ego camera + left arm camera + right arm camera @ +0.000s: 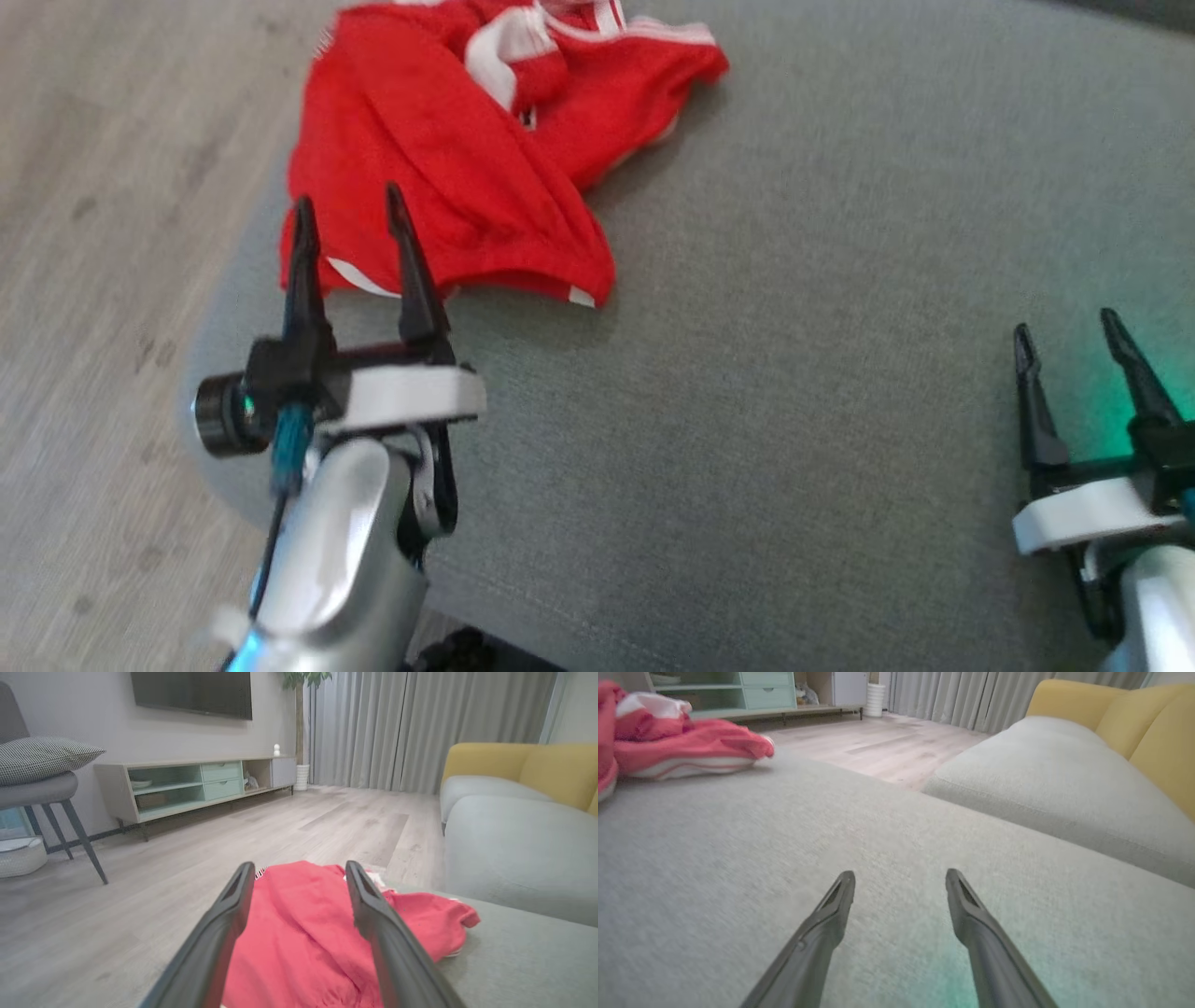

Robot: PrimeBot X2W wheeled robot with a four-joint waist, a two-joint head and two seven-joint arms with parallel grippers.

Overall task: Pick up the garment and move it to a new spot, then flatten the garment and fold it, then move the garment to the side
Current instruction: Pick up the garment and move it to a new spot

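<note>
While left tool (348, 194) and right tool (1066, 321) gape empty, a shallow pinch could drag garment (439, 159) off cushion (794, 392) edge

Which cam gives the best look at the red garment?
Head view: the red garment lies crumpled on the grey cushion, nearly whole, white stripes visible, top edge cropped. Left wrist view: its near part, partly hidden by the open left gripper. Right wrist view: a blurred edge at the upper left.
</note>
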